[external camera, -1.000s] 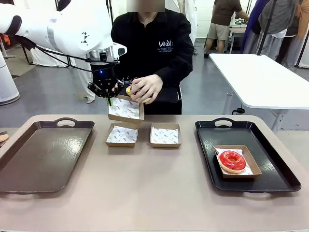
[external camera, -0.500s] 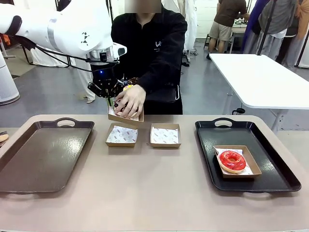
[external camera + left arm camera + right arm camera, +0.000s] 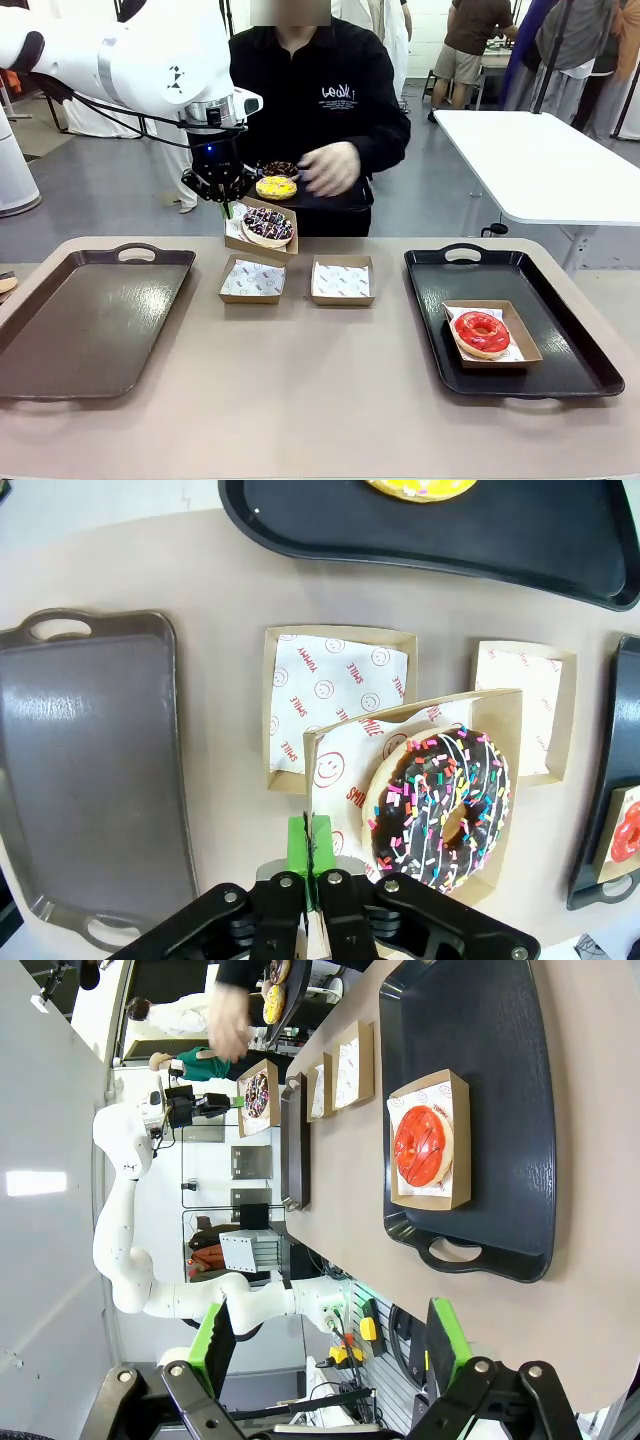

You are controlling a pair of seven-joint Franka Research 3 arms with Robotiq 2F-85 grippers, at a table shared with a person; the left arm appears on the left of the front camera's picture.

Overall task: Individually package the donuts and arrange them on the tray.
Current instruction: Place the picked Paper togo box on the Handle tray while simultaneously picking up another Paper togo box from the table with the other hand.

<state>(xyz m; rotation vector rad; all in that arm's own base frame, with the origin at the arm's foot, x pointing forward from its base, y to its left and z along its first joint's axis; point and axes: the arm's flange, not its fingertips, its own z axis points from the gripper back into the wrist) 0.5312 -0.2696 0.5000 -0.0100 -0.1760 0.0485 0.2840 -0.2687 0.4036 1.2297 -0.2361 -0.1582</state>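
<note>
My left gripper (image 3: 226, 206) hangs above the table's far edge, shut on the rim of a brown cardboard box (image 3: 240, 240). In that box lies a chocolate donut with sprinkles (image 3: 268, 224). In the left wrist view the green pads (image 3: 297, 842) pinch the box wall (image 3: 312, 780) beside this donut (image 3: 440, 810). The person holds a black tray (image 3: 330, 199) carrying a yellow donut (image 3: 276, 187) and another chocolate donut (image 3: 280, 168); a hand (image 3: 330, 168) hovers over it. A red donut (image 3: 481, 333) sits boxed on the right black tray (image 3: 560, 370). My right gripper (image 3: 330, 1345) is open, off to the side of that tray (image 3: 480, 1040).
Two empty lined boxes (image 3: 252, 278) (image 3: 341, 280) stand on the table below the held box. An empty brown tray (image 3: 90, 320) lies at the left. A white table (image 3: 540, 160) stands behind at the right, with people farther off.
The person's hand set the chocolate sprinkled donut into the box that my left gripper holds, then drew back to the right. Neither arm has moved.
</note>
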